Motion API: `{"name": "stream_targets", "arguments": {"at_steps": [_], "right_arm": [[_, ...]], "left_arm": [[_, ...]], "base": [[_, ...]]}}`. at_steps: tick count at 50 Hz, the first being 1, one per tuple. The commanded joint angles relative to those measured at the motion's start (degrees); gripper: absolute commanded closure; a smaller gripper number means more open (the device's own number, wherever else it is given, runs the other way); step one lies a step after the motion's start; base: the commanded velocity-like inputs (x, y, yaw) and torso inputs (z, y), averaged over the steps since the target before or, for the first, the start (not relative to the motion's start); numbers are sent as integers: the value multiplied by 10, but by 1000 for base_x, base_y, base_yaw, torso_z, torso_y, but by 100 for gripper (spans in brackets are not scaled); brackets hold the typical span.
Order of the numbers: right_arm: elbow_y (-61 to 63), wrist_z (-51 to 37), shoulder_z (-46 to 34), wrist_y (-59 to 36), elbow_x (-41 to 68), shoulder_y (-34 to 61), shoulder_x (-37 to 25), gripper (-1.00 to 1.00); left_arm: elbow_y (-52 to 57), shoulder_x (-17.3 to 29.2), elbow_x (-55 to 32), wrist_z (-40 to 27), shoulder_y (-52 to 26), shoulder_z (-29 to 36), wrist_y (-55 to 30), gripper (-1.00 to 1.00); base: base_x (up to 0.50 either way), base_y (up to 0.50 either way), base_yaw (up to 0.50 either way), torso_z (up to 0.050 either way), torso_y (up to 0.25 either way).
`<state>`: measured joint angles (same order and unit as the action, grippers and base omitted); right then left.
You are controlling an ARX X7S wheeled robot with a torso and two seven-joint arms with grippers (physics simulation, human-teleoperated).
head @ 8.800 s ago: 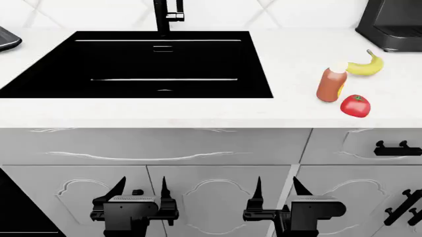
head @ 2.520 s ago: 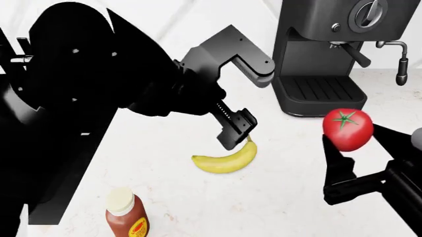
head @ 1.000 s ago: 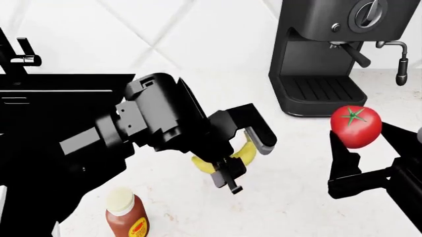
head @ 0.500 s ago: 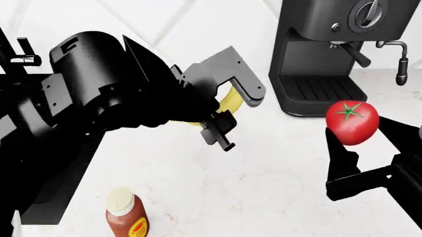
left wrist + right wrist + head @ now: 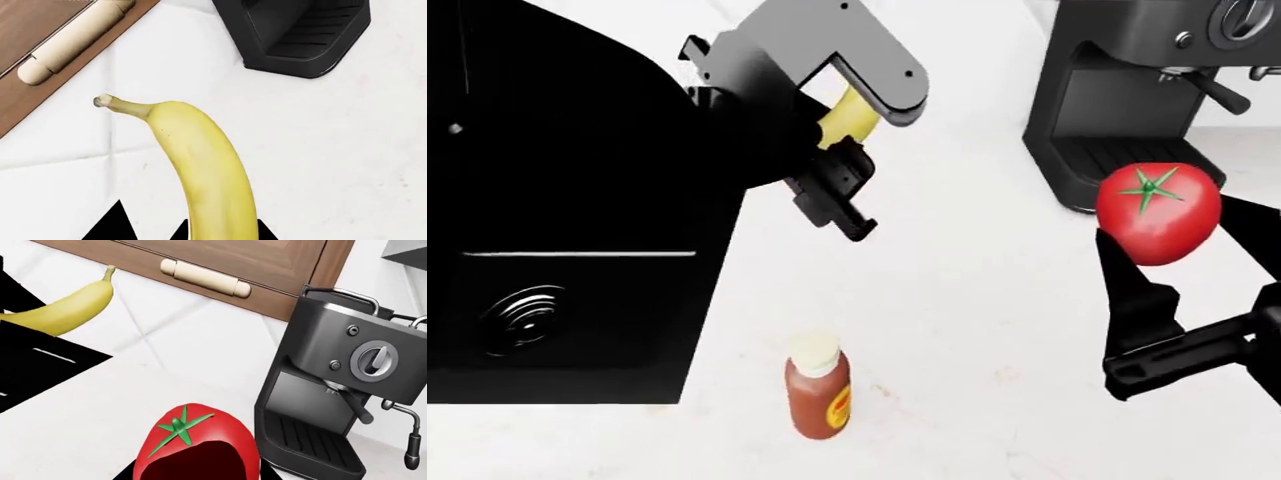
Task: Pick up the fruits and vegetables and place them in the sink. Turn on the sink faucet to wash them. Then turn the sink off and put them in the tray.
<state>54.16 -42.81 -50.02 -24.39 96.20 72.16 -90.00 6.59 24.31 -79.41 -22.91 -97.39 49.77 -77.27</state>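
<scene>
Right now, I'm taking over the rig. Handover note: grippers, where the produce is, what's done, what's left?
Left gripper: shut on the banana, lifted off the counter near the sink's right edge.
Right gripper: shut on the tomato, held in the air in front of the coffee machine.
Orange-red bottle stands on the counter; leave it.
Done: both items picked up.
Left: drop both in the sink, faucet on, wash, faucet off, move both to the tray. Faucet and tray are out of view.
</scene>
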Motion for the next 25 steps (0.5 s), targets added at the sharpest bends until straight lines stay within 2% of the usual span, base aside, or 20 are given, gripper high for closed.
{"name": "stream_targets", "arguments": {"at_steps": [1, 9, 25], "right_arm": [[6, -3, 61, -58, 38, 84, 0, 100], [14, -3, 107, -73, 48, 125, 0, 100], [21, 14, 110, -54, 28, 120, 0, 100]], "left_arm": [[-7, 30, -35, -95, -4, -60, 10, 100], [-16, 42, -47, -135, 12, -77, 23, 100], [-9, 57, -81, -152, 34, -101, 44, 100]], "base": [[-230, 500, 0, 0, 0], [-155, 500, 0, 0, 0], [-33, 500, 0, 1, 0]]}}
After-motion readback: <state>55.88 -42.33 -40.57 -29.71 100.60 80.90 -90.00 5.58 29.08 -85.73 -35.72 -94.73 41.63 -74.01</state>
